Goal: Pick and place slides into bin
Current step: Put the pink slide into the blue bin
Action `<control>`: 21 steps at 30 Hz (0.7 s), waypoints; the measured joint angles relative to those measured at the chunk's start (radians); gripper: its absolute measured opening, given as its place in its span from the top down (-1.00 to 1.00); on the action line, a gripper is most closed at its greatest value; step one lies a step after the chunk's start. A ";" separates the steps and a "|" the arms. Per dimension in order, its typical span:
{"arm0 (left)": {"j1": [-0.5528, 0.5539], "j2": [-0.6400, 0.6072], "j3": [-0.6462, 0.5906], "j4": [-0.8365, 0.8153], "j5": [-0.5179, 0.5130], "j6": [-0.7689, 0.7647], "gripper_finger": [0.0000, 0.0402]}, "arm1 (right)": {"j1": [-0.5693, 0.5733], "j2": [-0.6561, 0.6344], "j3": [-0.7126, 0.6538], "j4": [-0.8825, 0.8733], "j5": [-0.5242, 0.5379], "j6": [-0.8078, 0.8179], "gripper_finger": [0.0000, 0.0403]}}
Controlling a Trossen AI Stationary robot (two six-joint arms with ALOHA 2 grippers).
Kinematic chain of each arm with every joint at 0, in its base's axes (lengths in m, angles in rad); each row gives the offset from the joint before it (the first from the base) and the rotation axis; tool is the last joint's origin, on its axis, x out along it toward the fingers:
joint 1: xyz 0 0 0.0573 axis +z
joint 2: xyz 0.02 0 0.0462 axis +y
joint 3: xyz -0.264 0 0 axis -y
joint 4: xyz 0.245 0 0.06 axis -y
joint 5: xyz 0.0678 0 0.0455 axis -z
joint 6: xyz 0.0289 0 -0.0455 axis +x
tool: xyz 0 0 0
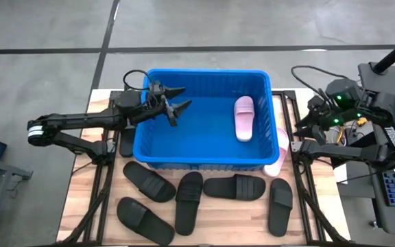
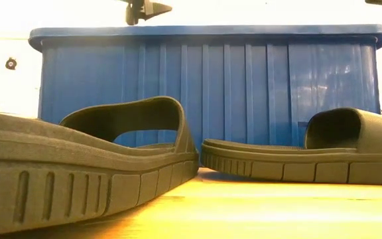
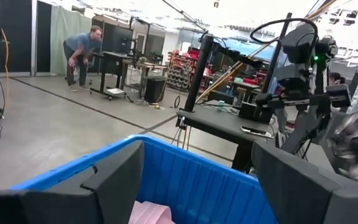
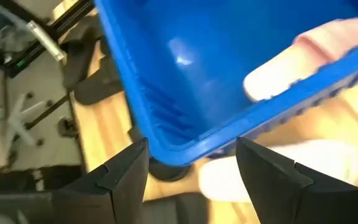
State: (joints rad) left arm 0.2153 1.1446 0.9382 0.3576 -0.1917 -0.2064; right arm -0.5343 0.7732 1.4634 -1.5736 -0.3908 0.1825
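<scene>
My left gripper hung over the far-left part of the blue bin, above its rim, fingers spread apart and holding nothing. In the left wrist view both dark fingers framed the bin's far wall, with a corner of the pale pink slide showing low between them.

That pink slide lay flat on the bin floor toward the right side, lengthwise. A second pale pink slide sat outside on the wooden table, tucked against the bin's right front corner.

My right gripper hovered near that same corner, fingers wide apart and empty, with the bin's rim between them in the right wrist view.

Five black slides were scattered on the table in front of the bin, and a sixth black slide lay just beside its left wall.
</scene>
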 joint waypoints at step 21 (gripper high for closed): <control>0.001 -0.016 0.010 0.084 -0.027 0.002 -0.41 | 0.000 0.064 0.050 0.229 -0.019 -0.082 -0.14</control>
State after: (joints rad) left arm 0.2161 1.1290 0.9482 0.4418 -0.2185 -0.2047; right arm -0.5343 0.8373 1.5133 -1.3449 -0.4098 0.1003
